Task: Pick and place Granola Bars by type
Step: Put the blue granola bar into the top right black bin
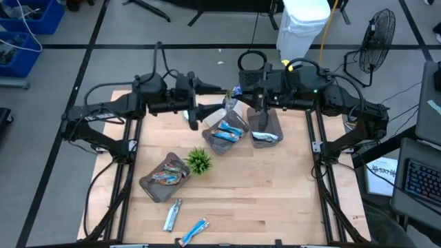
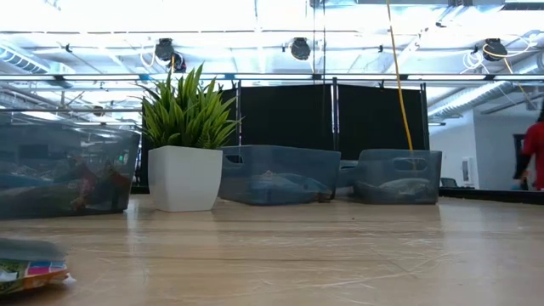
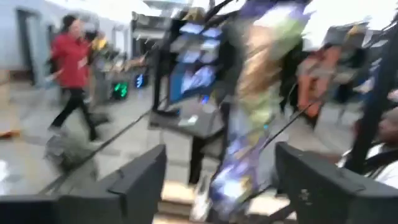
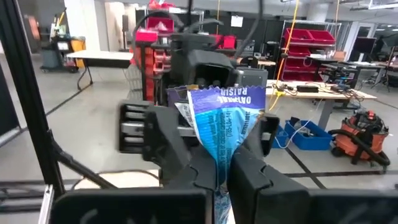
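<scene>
Grey floor crossed by dark lines (image 1: pixel 103 45). Blue bins (image 1: pixel 27 21) far left, standing fan (image 1: pixel 377 34) far right. Black partition panels (image 2: pixel 331 119) behind table. Red shelf bins (image 4: pixel 311 37), workbench (image 4: pixel 323 93), bright ceiling lights (image 2: pixel 255 13).

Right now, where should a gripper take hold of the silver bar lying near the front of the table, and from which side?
Take the silver bar across its narrow middle, coming straight down from above. It lies flat on the table, apart from the blue bar, so fingers fit on both long edges. The right gripper is shut on another bar; the left gripper is open.
</scene>
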Controlling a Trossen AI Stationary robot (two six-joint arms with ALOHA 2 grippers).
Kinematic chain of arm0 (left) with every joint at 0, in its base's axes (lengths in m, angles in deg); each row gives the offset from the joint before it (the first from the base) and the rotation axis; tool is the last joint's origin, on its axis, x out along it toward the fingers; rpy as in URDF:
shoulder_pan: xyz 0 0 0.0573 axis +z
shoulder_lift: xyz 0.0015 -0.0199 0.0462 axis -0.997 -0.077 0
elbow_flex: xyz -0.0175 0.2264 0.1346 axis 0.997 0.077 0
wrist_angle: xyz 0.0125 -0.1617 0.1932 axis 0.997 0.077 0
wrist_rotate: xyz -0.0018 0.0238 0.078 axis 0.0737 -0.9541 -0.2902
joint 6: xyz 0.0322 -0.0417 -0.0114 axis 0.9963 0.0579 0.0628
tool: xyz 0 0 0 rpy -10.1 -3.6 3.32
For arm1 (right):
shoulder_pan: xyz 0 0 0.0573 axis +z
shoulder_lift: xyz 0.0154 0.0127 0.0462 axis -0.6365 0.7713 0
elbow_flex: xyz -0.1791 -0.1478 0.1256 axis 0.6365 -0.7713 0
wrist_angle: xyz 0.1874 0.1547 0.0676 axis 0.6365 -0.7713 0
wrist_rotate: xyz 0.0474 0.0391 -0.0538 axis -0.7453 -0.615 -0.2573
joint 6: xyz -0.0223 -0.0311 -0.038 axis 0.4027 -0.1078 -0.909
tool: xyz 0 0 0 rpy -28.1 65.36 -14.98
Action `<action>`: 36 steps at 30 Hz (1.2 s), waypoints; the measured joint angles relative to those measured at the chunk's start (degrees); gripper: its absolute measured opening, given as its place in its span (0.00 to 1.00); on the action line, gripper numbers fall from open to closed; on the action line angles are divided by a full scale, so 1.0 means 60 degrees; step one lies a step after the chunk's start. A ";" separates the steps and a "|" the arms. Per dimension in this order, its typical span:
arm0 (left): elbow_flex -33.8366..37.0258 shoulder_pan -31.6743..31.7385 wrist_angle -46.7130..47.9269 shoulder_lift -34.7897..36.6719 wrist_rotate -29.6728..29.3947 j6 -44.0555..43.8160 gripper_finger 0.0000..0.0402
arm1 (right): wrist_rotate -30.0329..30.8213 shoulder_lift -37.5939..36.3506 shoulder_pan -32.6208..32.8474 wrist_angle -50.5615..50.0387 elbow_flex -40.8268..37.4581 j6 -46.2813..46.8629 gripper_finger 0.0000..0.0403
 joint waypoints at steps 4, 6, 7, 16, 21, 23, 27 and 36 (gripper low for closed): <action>0.0011 0.0638 0.1274 0.0186 -0.0147 -0.0189 0.90 | 0.0031 -0.0211 -0.0101 -0.0624 0.0000 -0.0050 0.03; 0.0000 0.0902 0.1551 0.0222 -0.0156 -0.0506 0.95 | 0.0042 -0.0334 -0.0239 -0.1133 0.0000 -0.0034 0.02; 0.0000 0.1016 0.1725 0.0224 -0.0127 -0.0683 0.97 | 0.0047 -0.0365 -0.0329 -0.1324 0.0000 -0.0024 0.02; 0.0004 0.1296 0.2433 0.0220 0.0235 -0.0771 0.95 | 0.0043 -0.0387 -0.1605 -0.4156 0.0004 0.0024 0.02; 0.0004 0.1296 0.2940 0.0220 0.0253 -0.0776 0.93 | 0.0014 -0.0161 -0.2272 -0.5867 0.0000 0.0027 0.02; 0.0004 0.1296 0.3231 0.0220 0.0215 -0.0695 0.93 | 0.0007 -0.0085 -0.2410 -0.6212 0.0000 0.0018 0.01; 0.0008 0.1469 0.3993 0.0383 0.0220 -0.0518 0.94 | 0.0000 0.0245 -0.2654 -0.6844 0.0004 -0.0174 0.01; 0.0010 0.2023 0.5177 0.1161 0.0227 -0.0525 0.91 | 0.0004 0.1273 -0.3089 -0.7966 -0.0239 -0.0405 0.01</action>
